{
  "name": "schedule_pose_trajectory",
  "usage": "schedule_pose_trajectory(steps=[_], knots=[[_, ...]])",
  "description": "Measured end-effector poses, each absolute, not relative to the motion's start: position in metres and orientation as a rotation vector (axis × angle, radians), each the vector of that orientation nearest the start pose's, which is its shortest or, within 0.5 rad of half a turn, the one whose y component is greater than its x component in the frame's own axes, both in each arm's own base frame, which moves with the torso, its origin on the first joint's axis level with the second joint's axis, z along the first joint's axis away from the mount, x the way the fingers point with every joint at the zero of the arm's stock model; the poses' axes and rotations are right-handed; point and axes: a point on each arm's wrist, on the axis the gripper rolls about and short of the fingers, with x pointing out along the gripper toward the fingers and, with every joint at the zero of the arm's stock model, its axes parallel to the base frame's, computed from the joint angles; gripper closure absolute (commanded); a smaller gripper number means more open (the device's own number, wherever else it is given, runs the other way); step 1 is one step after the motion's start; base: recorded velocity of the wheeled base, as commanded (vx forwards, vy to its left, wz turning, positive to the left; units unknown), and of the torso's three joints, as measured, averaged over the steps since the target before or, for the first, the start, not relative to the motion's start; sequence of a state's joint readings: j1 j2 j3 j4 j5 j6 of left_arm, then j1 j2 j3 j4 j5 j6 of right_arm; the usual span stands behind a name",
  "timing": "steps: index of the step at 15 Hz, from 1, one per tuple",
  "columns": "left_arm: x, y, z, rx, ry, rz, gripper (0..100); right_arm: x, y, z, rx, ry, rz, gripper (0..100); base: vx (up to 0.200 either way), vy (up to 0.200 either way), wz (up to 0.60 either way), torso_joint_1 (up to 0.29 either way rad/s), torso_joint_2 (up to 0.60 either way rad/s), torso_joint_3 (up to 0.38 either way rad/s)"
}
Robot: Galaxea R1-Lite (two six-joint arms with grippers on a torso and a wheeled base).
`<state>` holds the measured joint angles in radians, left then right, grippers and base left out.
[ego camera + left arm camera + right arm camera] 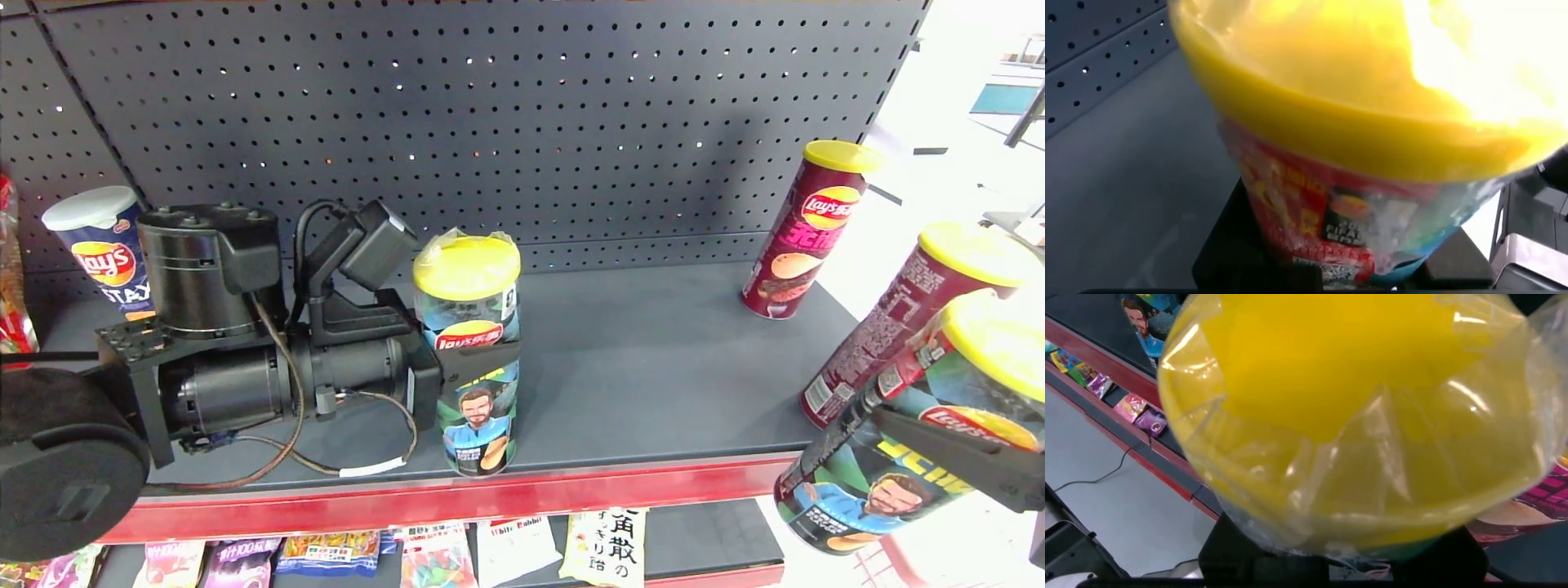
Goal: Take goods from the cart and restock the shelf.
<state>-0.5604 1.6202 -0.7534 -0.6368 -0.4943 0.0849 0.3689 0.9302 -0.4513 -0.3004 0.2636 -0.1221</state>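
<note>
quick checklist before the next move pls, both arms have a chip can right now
1. Green canister upright on the shelf: ok.
2. Left gripper opening around its middle: ok.
3. Its base behind the shelf's red front lip: ok, though close to it.
4. Bare shelf between it and the maroon canister for another can: ok.
5. Right gripper shut on the second green canister, held tilted in front of the shelf's front edge, near its right end: ok.
6. Gap between that can and the nearer maroon canister: cannot tell.
</note>
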Motion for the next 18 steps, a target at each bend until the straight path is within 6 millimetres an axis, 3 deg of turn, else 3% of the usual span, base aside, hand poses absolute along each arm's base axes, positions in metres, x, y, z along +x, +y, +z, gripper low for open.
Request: schedule_pose_trajectory(steps=[4,8,18], knots=[[0.232,-0.158,0.19,0.084,0.216,-1.055,0,0.106,0.047,0.214,-0.128,0.139,0.642,100,0.0,0.0,0.0,0.0,0.0,0.0],[0.226,-0.151,0.186,0.087,0.23,-1.022,0,0.125,0.056,0.234,-0.126,0.114,0.652,100,0.0,0.0,0.0,0.0,0.0,0.0],[0.205,-0.115,0.181,0.078,0.254,-0.94,0,0.204,0.123,0.265,-0.136,0.126,0.8,100,0.0,0.0,0.0,0.0,0.0,0.0]])
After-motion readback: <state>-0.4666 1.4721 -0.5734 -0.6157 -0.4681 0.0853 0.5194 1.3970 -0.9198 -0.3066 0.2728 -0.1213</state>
